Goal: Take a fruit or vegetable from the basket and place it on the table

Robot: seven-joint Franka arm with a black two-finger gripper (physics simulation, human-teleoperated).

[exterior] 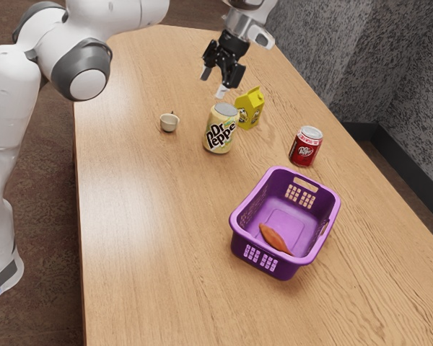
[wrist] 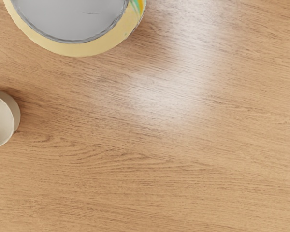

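Note:
High over the far part of the table, my gripper (exterior: 214, 83) stands open, its two pale fingertips apart with nothing between them. The purple basket (exterior: 247, 229) rests on the table (exterior: 151, 252) well away from the hand, toward the exterior view's lower right. Inside it, an orange-brown, elongated vegetable (exterior: 275, 239), perhaps a sweet potato, lies on the bottom near one wall. In the wrist view the bare wood of the table (wrist: 150, 159) lies below the hand.
A large cream Dr Pepper can (exterior: 219, 130) stands near the gripper, with a yellow carton (exterior: 250, 108) beside it. Between carton and basket is a red can (exterior: 305, 147). A small cup (exterior: 169, 123) sits toward the exterior view's left; the wrist view catches that cup (wrist: 1, 120) and the cream can (wrist: 77, 47).

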